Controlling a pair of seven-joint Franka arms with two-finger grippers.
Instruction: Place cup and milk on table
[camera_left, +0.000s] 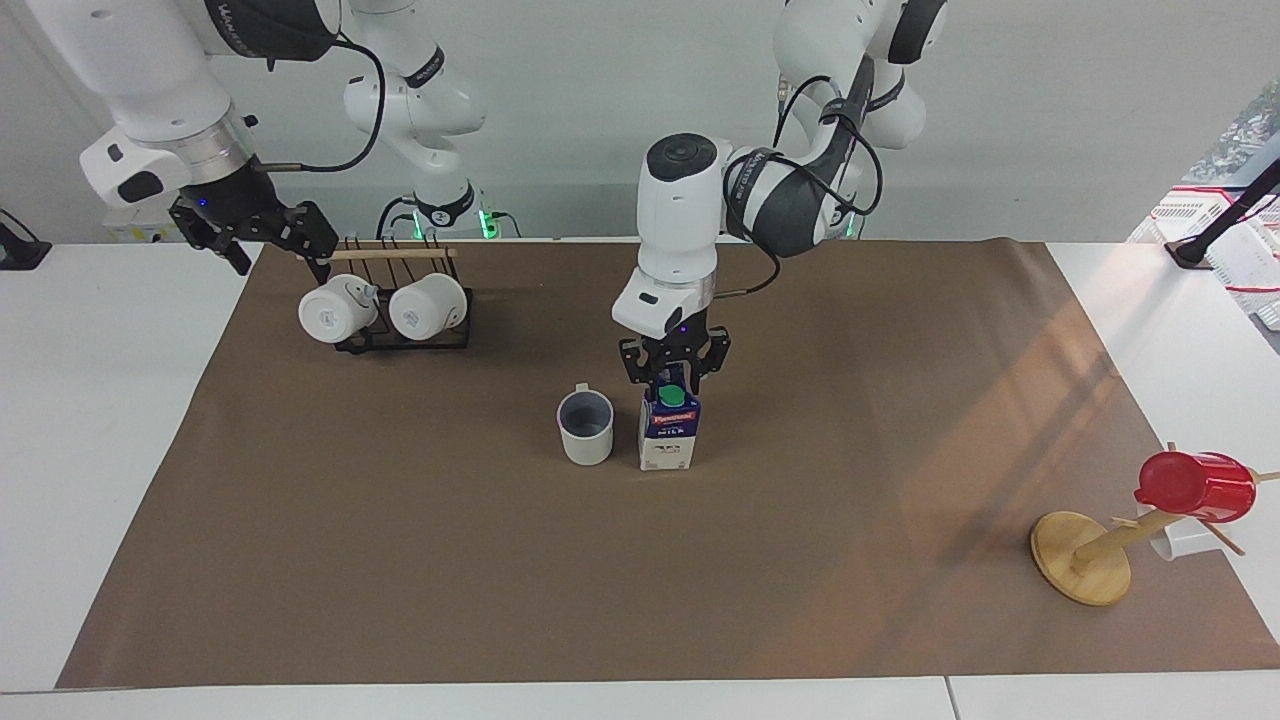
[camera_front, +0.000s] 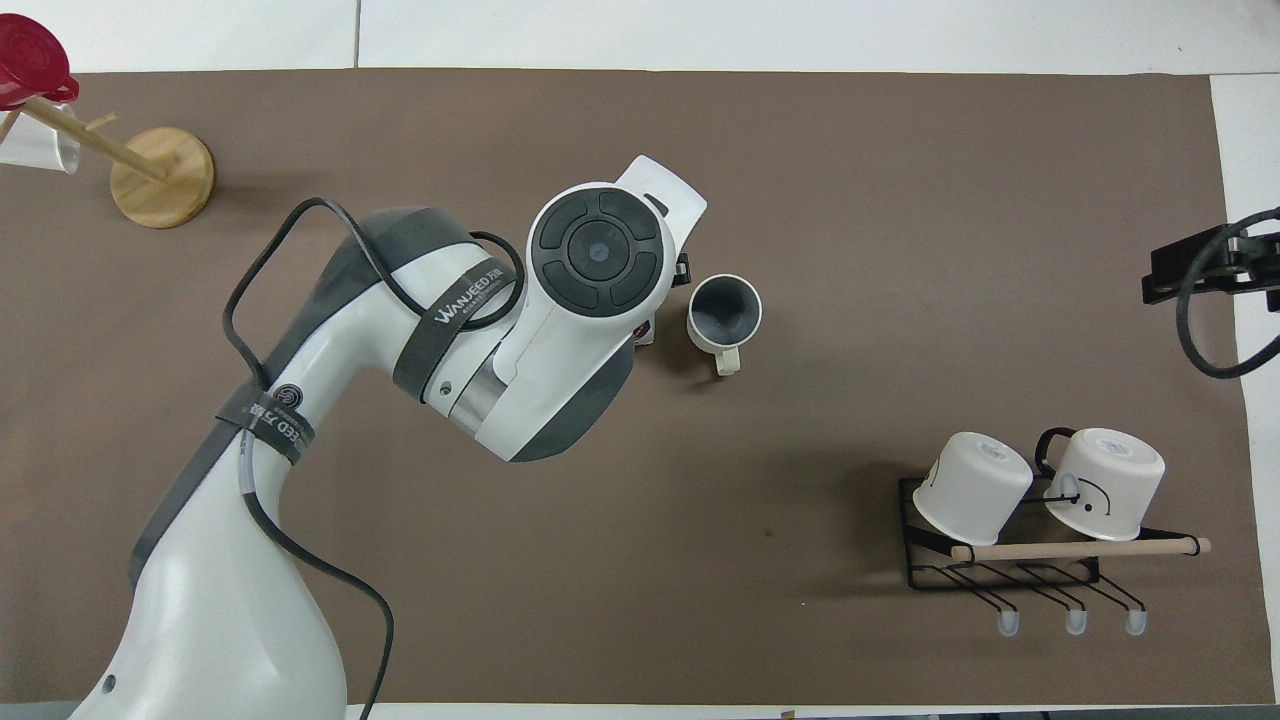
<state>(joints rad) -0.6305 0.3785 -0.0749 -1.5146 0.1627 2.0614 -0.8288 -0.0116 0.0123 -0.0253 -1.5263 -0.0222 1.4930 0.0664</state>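
The milk (camera_left: 668, 433) stands upright on the brown-papered surface (camera_left: 400, 560), just beside the cup (camera_left: 585, 427) on the side toward the left arm's end. The left gripper (camera_left: 672, 378) sits right on the carton's gabled top, its fingers opening around the ridge by the green cap. The carton looks set down, so I'd say the job now is to let go cleanly: spread the fingers without twisting, then lift straight up so nothing tips into the cup. The right gripper (camera_left: 272, 240) waits over the rack (camera_left: 405, 335); its fingers are spread. Counting: one cup, one milk, two white mugs (camera_left: 385, 310) on the rack, one red cup (camera_left: 1195, 487) on a wooden stand (camera_left: 1082, 557).
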